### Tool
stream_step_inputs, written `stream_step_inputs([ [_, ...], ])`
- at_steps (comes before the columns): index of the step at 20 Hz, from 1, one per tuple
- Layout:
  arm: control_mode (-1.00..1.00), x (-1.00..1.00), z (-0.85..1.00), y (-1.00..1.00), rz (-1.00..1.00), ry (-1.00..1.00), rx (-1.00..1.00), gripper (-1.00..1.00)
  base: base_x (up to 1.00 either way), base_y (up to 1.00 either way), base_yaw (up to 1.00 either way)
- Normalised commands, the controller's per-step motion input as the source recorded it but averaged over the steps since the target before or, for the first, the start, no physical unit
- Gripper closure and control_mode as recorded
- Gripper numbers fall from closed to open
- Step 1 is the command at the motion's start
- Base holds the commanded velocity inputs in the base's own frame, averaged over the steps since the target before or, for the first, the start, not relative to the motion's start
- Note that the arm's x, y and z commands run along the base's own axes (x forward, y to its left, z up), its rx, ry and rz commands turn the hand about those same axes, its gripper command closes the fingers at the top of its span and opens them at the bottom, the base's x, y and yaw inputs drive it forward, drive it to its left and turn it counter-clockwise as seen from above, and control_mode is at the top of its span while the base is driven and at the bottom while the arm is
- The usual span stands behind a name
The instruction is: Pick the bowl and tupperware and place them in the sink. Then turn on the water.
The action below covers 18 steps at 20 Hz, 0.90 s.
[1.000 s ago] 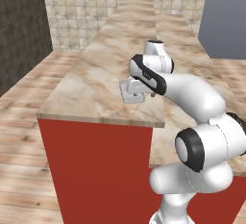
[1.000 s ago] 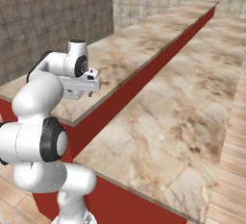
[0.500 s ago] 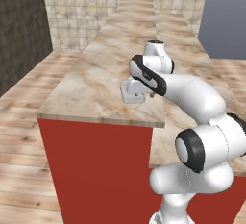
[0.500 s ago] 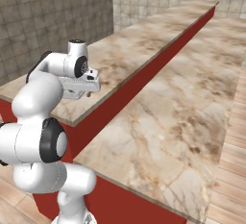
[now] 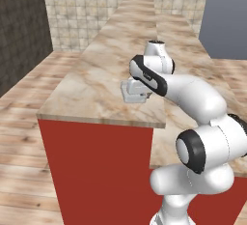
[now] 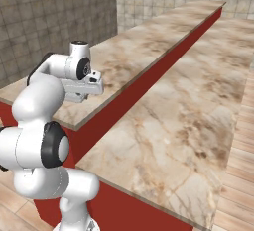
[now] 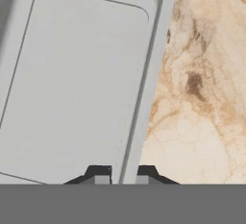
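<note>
Container rim straddled by the end effector

The end effector (image 7: 122,174) is seen closed, one fingertip on each side of the grey container's (image 7: 77,83) wall, gripping it. Keeping the squeeze on that rim while lifting straight up is judged best. The container is set on the desk (image 5: 91,79) near its front edge; open marble is offered beyond.

Even, flat rendered light, no glare. Soft shadow darkens the top left of the tupperware (image 7: 77,88) in hand view. Base views sharp; marble counter (image 5: 96,81) texture slightly smeared close up.
</note>
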Motion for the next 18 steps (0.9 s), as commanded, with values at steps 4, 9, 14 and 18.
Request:
stream_step_inputs([
  [4,-1.00,0.00,0.00,0.00,0.00,0.00,0.00,1.00,0.00,0.00,0.00],
  [9,-1.00,0.00,0.00,0.00,0.00,0.00,0.00,1.00,0.00,0.00,0.00],
  [14,-1.00,-0.04,0.19,-0.02,0.00,0.00,0.00,1.00,0.00,0.00,0.00],
  [18,-1.00,-0.11,0.33,-0.05,0.00,0.00,0.00,1.00,0.00,0.00,0.00],
])
